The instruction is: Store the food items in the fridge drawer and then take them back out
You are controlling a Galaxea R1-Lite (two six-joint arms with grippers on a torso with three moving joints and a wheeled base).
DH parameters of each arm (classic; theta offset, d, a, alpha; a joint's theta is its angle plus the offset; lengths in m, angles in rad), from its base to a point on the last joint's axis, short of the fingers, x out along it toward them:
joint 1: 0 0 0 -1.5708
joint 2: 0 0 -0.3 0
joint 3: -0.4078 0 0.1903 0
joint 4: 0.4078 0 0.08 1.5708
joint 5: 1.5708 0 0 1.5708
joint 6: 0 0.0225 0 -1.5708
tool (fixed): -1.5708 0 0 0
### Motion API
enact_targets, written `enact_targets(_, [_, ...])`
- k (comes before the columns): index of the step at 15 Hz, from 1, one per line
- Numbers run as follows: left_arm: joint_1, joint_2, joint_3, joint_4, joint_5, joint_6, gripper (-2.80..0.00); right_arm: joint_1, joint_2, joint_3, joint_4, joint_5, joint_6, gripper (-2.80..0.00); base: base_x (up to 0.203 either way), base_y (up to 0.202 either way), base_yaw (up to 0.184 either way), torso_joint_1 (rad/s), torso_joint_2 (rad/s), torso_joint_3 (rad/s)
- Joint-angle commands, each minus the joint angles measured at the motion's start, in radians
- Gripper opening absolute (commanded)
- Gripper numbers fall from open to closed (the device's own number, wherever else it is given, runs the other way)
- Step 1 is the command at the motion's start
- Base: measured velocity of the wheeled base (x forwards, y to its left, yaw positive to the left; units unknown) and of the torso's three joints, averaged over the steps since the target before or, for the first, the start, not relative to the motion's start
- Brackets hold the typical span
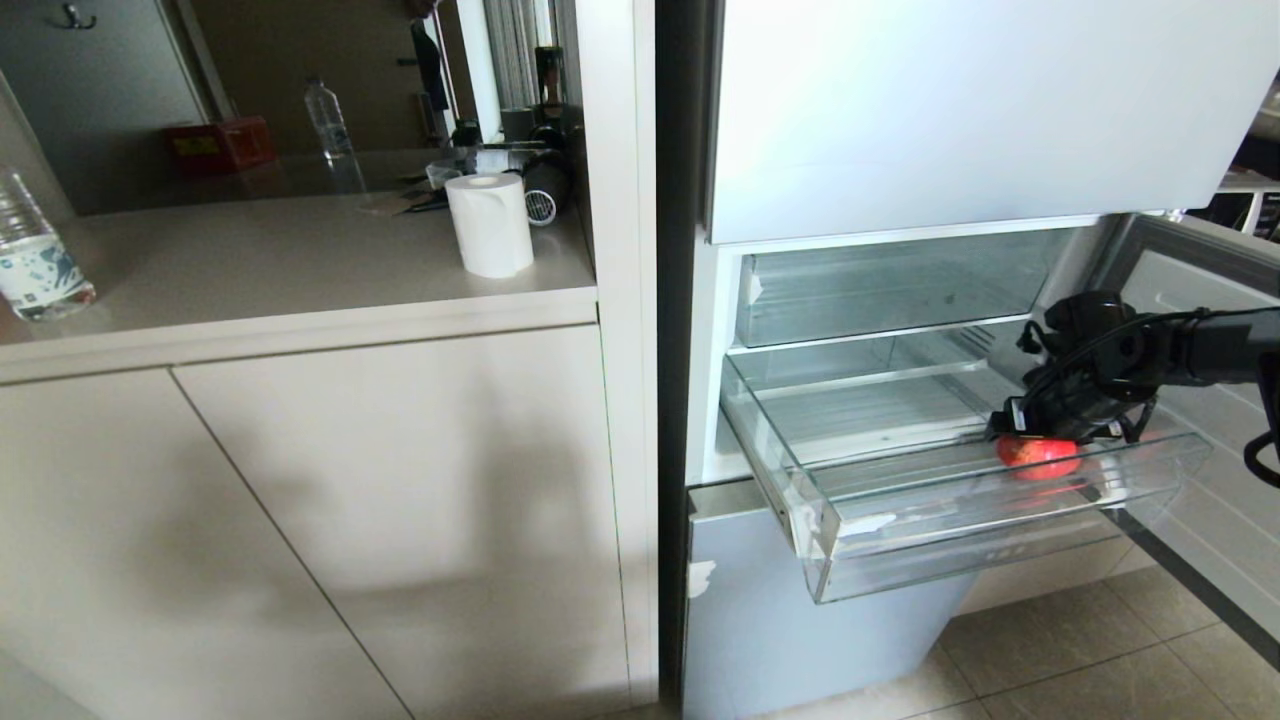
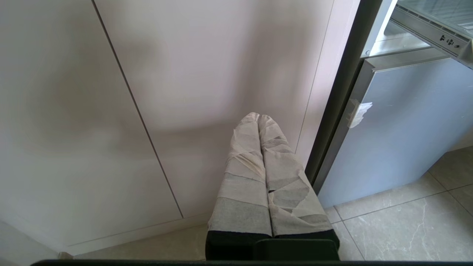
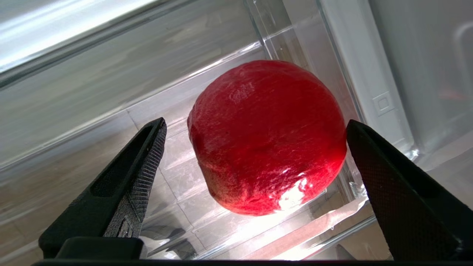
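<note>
Red fruit (image 3: 268, 138) sits in fridge drawer (image 1: 900, 520), right tool (image 3: 255, 147) spread wide around it, released. Watch fingers: nudge could roll it.

Cream cabinet doors (image 1: 330, 520) fill the left side, soft shadows falling across them, a pale countertop (image 1: 250, 260) running along above. On it stand a paper roll (image 1: 490, 224), a water bottle (image 1: 35, 255) at the near left edge, a second bottle (image 1: 327, 120) and a red box (image 1: 220, 143) farther back. Right of a white pillar (image 1: 620, 300) stands the fridge (image 1: 950, 110), pale-blue panels bright with light. Grey-beige floor tiles (image 1: 1080, 650) spread below.
</note>
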Motion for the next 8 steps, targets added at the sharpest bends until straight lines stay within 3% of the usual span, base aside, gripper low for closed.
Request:
enact_targets(1, [0.0, 0.0, 0.0, 0.0, 0.0, 0.0, -2.8, 0.0, 0.01, 0.0, 0.003, -0.007, -0.001, 0.0, 0.0, 0.0, 0.0, 0.0, 0.0, 0.0])
enact_targets(8, [0.0, 0.0, 0.001, 0.0, 0.0, 0.0, -2.8, 0.0, 0.019, 0.0, 0.002, -0.012, -0.001, 0.0, 0.0, 0.0, 0.0, 0.0, 0.0, 0.0])
